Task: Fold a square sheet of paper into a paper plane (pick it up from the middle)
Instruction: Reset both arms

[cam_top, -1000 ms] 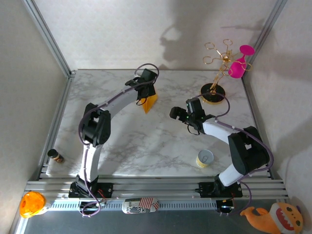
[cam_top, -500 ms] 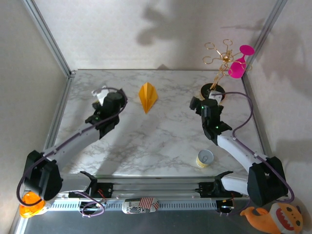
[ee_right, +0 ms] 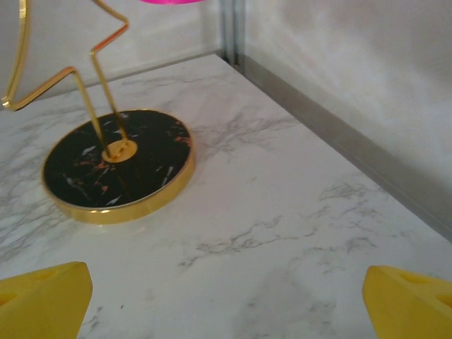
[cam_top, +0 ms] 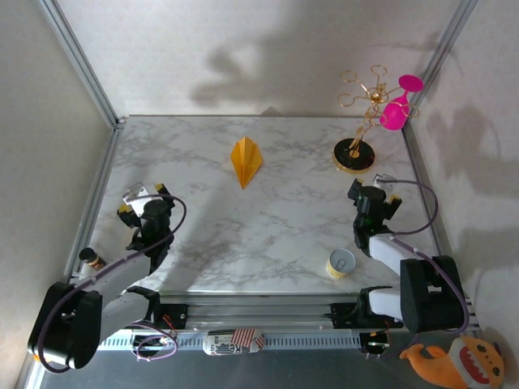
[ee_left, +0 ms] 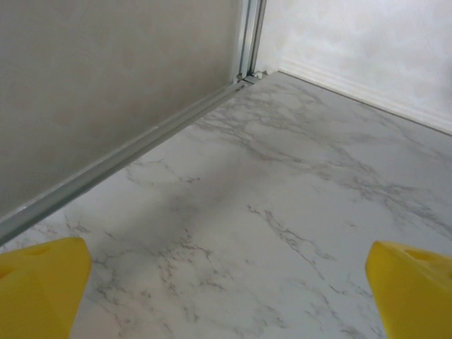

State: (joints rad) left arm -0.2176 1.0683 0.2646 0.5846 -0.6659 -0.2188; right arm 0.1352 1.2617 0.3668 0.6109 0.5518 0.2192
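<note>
Both the left gripper (cam_top: 143, 198) and right gripper (cam_top: 375, 190) are wide open and empty, the plane (cam_top: 246, 160) looks done, so next comes only resting.

White and black left arm (cam_top: 113, 271) and right arm (cam_top: 389, 248). Thin purple cables (cam_top: 183, 212) along both. Bright yellow fingertips (ee_left: 42, 282).

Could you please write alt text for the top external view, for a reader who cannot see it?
A folded yellow-orange paper plane lies by itself on the far middle of a marble table. The two arms sit low at the near corners, left gripper and right gripper open and empty. A gold stand with a pink glass stands far right.
</note>
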